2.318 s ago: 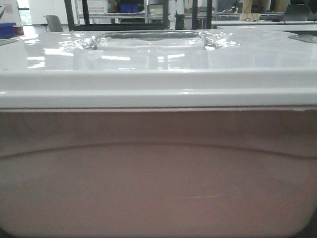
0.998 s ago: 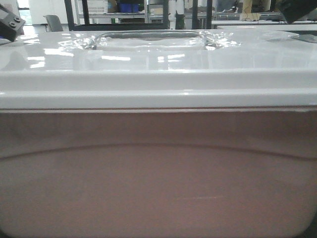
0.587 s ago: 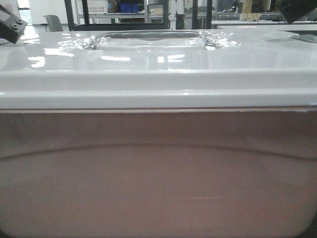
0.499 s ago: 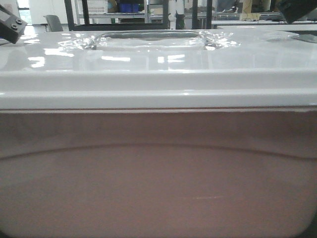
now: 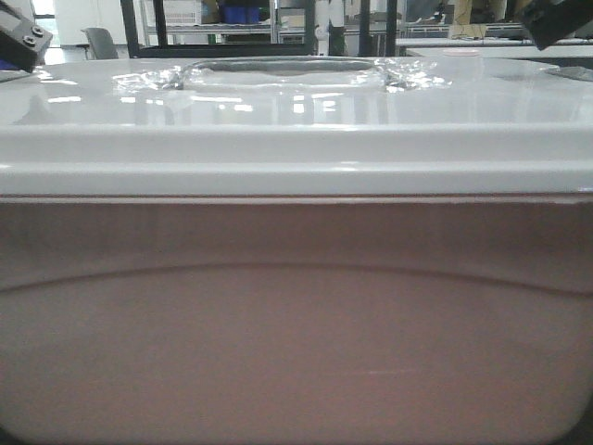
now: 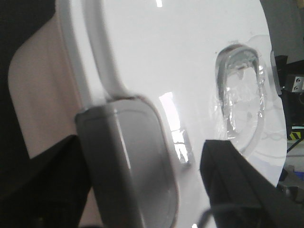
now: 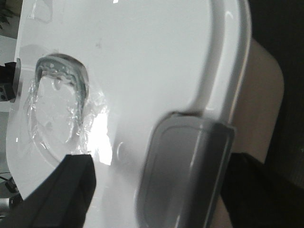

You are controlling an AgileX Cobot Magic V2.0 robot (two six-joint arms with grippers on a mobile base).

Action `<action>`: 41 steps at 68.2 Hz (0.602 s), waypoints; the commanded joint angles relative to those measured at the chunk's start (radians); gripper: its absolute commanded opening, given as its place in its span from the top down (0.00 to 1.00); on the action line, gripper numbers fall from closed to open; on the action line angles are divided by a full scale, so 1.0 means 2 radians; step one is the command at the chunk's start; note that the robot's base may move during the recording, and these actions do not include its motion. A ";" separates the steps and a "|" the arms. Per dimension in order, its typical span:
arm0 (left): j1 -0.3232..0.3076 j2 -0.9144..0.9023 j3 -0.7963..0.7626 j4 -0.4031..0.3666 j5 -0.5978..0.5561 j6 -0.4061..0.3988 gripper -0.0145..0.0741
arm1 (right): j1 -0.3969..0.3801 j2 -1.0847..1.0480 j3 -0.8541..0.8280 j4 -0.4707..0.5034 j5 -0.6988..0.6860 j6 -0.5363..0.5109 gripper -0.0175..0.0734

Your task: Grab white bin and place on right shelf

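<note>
The white bin (image 5: 296,306) fills the front view, its pinkish side below a glossy white lid with a recessed handle (image 5: 283,72). In the left wrist view my left gripper (image 6: 142,190) is open, its dark fingers (image 6: 237,190) straddling a grey latch (image 6: 128,161) at the lid's end: one finger beside the bin wall, the other over the lid. My right gripper (image 7: 161,190) is open in the same way around the opposite grey latch (image 7: 185,166). The right shelf is out of view.
Beyond the lid stand dark-framed racks (image 5: 148,28) holding blue crates (image 5: 243,14), a grey chair (image 5: 100,42) at the left, and tables at the right (image 5: 482,42). The bin blocks everything lower down.
Both grippers have come into the top corners of the front view since about 10.5 s ago. The lid's rim now sits slightly higher in the frame and its reflections have shifted.
</note>
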 commanded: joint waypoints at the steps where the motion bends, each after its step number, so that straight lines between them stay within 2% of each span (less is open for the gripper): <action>1: -0.003 -0.010 -0.011 -0.048 0.026 0.001 0.42 | 0.001 -0.011 -0.003 0.041 0.032 0.003 0.13; 41: -0.003 -0.010 -0.011 -0.044 0.026 0.001 0.42 | 0.001 -0.011 0.000 0.046 0.018 0.003 0.13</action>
